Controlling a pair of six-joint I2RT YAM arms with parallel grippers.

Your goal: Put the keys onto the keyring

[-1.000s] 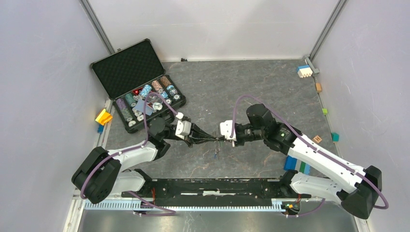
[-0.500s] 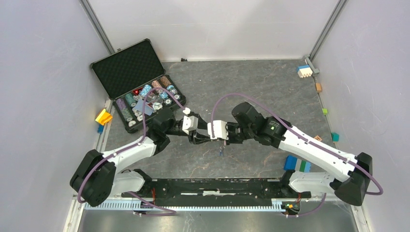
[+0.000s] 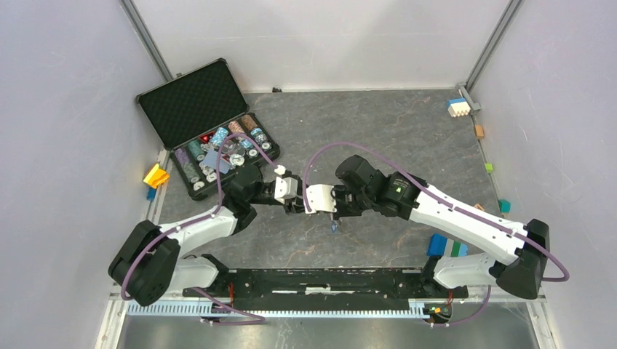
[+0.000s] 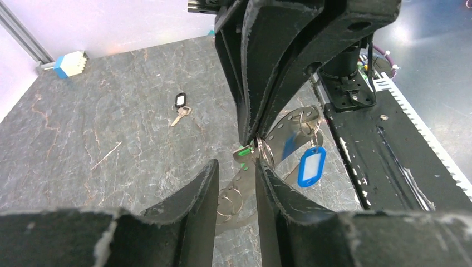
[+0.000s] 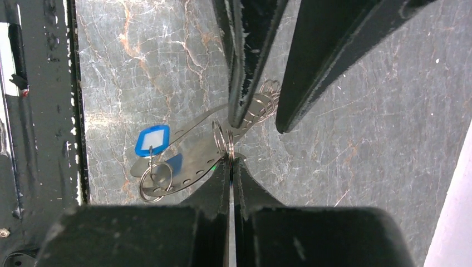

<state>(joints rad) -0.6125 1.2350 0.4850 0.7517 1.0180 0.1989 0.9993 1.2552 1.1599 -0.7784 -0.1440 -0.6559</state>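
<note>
The keyring [image 5: 192, 161] is a thin grey band with small holes, hanging above the table. My right gripper [image 5: 230, 160] is shut on a split ring near its middle; the same right gripper [image 4: 253, 142] reaches down from above. A blue-tagged key [image 5: 151, 140] hangs from the band by a ring. A green tag [image 4: 242, 150] peeks out beside the right fingertips. My left gripper [image 4: 237, 164] is open, the band running under the gap. A black-tagged key [image 4: 179, 105] lies on the table. Seen from above, the left gripper [image 3: 314, 209] and the right gripper [image 3: 324, 211] meet tip to tip.
An open black case of poker chips [image 3: 211, 131] stands at the back left. Toy blocks lie along the edges: yellow [image 3: 155, 175], blue and white [image 3: 457, 107], blue and green [image 3: 447, 247]. The black base rail [image 3: 320, 280] runs along the near edge.
My left gripper has opened from shut. The right arm has turned its gripper while holding the keyring and its blue-tagged key, and the left gripper has drawn back toward the chip case.
</note>
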